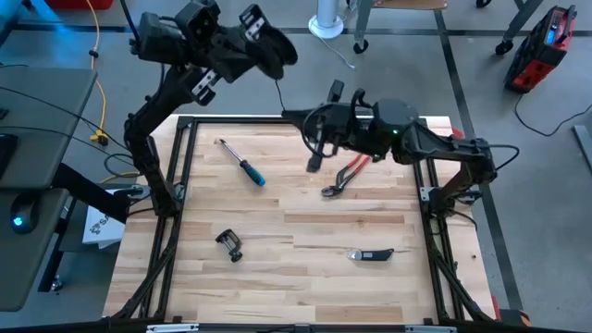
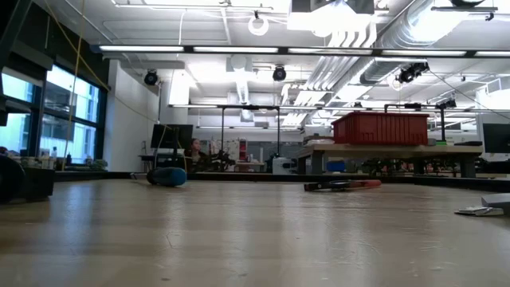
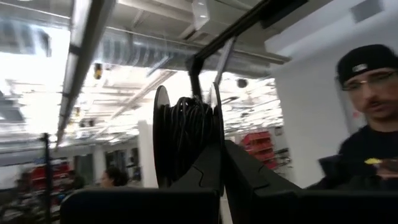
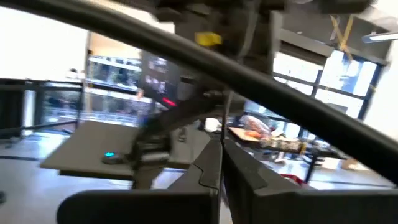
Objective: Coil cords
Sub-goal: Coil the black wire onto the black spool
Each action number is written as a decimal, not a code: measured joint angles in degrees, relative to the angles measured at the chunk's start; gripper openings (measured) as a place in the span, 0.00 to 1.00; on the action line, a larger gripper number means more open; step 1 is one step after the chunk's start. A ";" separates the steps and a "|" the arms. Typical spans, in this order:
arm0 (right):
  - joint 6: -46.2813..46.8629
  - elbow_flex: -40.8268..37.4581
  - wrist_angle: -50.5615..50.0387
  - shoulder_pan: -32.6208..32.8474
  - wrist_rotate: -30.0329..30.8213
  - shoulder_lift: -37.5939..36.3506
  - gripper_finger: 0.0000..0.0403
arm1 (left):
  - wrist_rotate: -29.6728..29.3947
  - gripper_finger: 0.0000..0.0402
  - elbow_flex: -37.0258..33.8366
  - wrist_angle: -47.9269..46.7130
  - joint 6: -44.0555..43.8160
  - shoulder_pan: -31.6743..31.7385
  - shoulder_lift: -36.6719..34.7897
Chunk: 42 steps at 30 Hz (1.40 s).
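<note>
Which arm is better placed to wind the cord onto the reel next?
Right, probably. The left claw is raised and shut on the reel, so it can only hold it steady. The right claw, out over the table, carries no reel.

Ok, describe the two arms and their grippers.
Both arms are dark, nearly black, jointed links with black cables looped along them. The left gripper has flat, angular black fingers. The right gripper looks the same, and a small green light glows on the right arm.
</note>
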 joint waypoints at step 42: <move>-2.46 -0.04 -8.18 2.46 0.87 -10.28 0.00 | -1.02 0.00 0.02 -64.73 -8.20 -5.29 -4.54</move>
